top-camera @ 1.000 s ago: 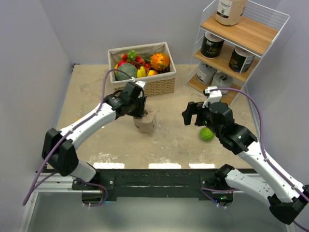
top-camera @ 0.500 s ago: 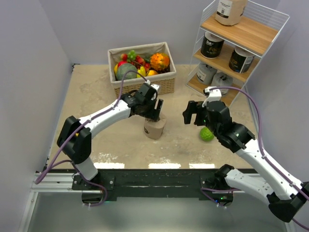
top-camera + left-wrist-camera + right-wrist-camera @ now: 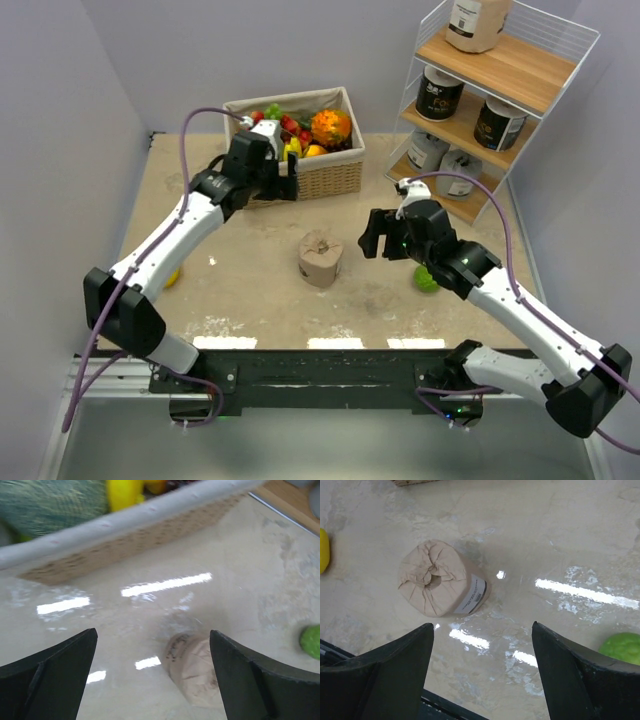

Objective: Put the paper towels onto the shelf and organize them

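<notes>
One kraft tan paper towel roll (image 3: 320, 258) stands alone on the table, its labelled side toward the right arm (image 3: 440, 577). My left gripper (image 3: 285, 180) hangs open by the basket, up and left of this roll; its wrist view shows the roll (image 3: 197, 672) low between the open fingers (image 3: 152, 631), untouched. My right gripper (image 3: 378, 235) is open just right of the roll, nothing between its fingers (image 3: 483, 625). The shelf (image 3: 520, 70) holds a tan roll (image 3: 478, 22) on top, two black rolls (image 3: 438, 95) in the middle and two grey rolls (image 3: 428, 152) at the bottom.
A wicker basket of fruit (image 3: 325, 180) stands at the back, close to the left gripper. A green lime (image 3: 428, 278) lies under the right forearm, also in the right wrist view (image 3: 622, 647). A yellow fruit (image 3: 172, 277) lies near the left arm.
The left gripper opened, let go of the tan roll and drew back up toward the basket. The roll now stands free. The right gripper moved left toward it, its jaws narrowing slightly.
</notes>
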### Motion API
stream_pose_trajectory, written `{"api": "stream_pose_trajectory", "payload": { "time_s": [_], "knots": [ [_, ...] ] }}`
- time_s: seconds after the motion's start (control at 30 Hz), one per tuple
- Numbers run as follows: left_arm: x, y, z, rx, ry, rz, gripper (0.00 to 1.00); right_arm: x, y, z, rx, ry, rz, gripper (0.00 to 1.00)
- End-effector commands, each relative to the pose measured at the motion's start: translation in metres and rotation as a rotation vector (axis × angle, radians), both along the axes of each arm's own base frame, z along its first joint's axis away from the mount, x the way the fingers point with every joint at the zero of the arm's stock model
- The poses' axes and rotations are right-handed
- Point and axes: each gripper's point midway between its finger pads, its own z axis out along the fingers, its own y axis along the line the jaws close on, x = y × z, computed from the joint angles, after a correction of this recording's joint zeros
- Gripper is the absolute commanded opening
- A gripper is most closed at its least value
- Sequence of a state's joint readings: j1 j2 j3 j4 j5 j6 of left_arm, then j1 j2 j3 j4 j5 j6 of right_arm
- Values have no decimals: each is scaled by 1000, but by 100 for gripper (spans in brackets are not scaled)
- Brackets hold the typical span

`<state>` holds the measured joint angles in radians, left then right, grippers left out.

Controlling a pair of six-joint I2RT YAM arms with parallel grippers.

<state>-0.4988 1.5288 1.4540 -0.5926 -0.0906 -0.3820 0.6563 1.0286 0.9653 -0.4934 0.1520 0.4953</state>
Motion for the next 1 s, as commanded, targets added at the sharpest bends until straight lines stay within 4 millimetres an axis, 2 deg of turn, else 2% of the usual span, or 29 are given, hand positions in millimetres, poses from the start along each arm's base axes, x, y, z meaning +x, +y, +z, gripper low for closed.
{"api": "stream_pose_trajectory", "payload": {
  "time_s": [0.0,0.17,0.2,0.27,0.33,0.4,0.43,0.47,0.57,0.73,0.87,0.93,0.97],
  "knots": [
    [3,59,17,151,-115,178,100,8,25,23,102,-32,33,82],
    [-11,114,10,307,-174,369,100,13,44,8,78,0,56,79],
    [-14,120,7,316,-187,388,100,14,51,-1,55,18,62,77],
    [-22,129,6,334,-217,394,100,14,63,-2,45,23,87,75],
    [-25,134,13,334,-226,430,100,17,75,-13,14,45,102,71],
    [-26,139,19,326,-253,460,100,15,93,-6,9,35,137,69],
    [-27,140,21,321,-258,464,100,17,101,-15,-23,47,146,69],
    [-28,141,20,321,-255,472,100,15,113,-8,-21,35,168,69],
    [-29,143,23,322,-256,489,99,21,132,-13,-68,36,179,69],
    [-40,160,42,303,-309,586,99,33,144,-28,-160,61,151,68],
    [-49,171,57,260,-375,644,100,30,155,-54,-228,101,161,66],
    [-53,175,64,236,-404,663,100,28,155,-62,-262,121,150,65],
    [-54,175,66,232,-410,666,100,28,155,-74,-294,139,147,64]
  ]
}}
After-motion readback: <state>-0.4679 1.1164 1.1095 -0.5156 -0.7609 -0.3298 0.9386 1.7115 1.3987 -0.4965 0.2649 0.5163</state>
